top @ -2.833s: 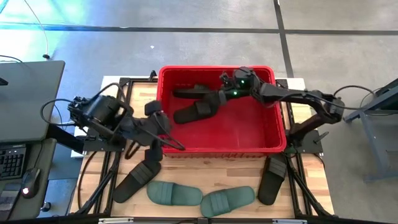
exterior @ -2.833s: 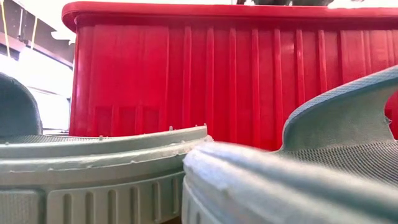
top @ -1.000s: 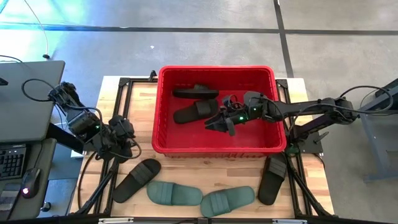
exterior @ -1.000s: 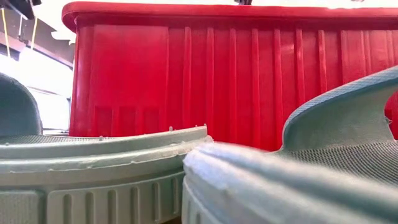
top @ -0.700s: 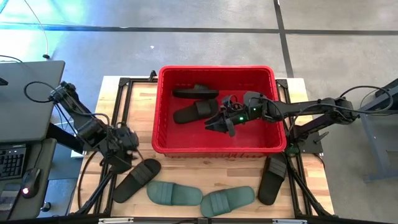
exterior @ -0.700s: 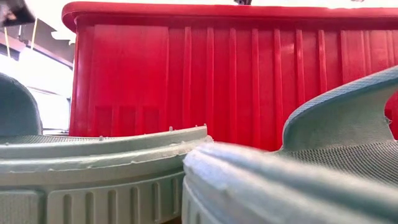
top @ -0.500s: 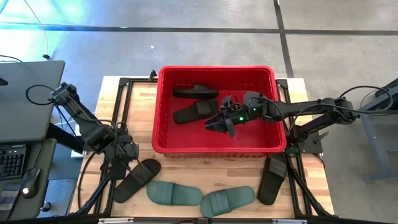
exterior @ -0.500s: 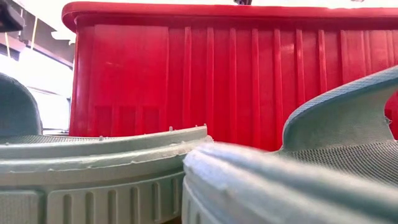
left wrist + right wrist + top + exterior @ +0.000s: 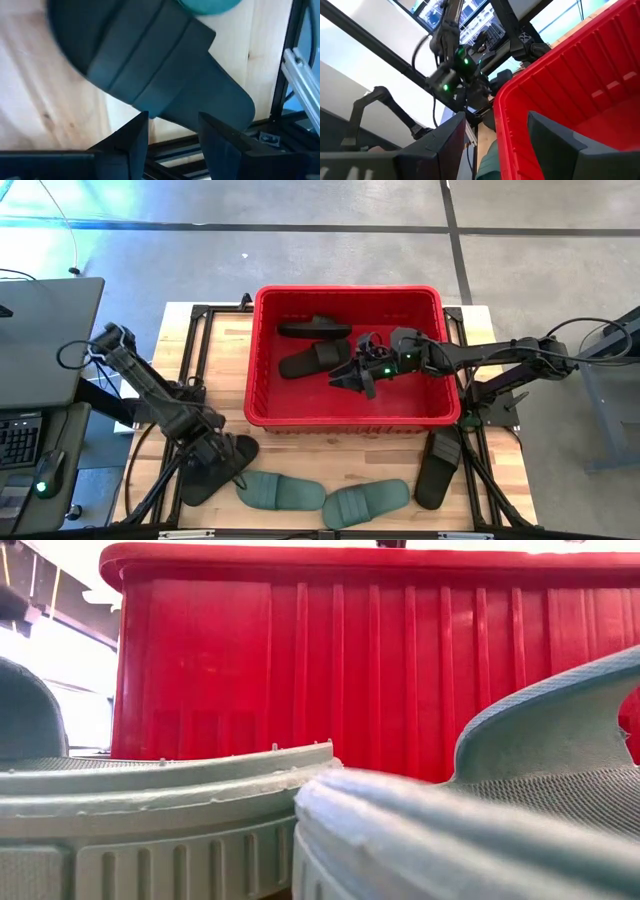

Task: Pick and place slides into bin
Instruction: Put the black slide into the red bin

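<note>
2 black rubber slides (image 9: 312, 360) lay in the red slotted plastic bin (image 9: 262, 405); 4 waited on the table (image 9: 230, 340); left end effector (image 9: 222, 463) gaped over 1, right end effector (image 9: 352, 377) open, empty.

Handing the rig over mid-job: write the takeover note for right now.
Left gripper: jaws open, down over the black slide at the table's front left; nothing gripped yet.
Right gripper: jaws open, empty, hanging inside the red bin.
Done: two black slides in the bin, one mid-floor, one near the far wall.
Left: four on the table: that black one, two green slides at the front, and a black slide at front right.
</note>
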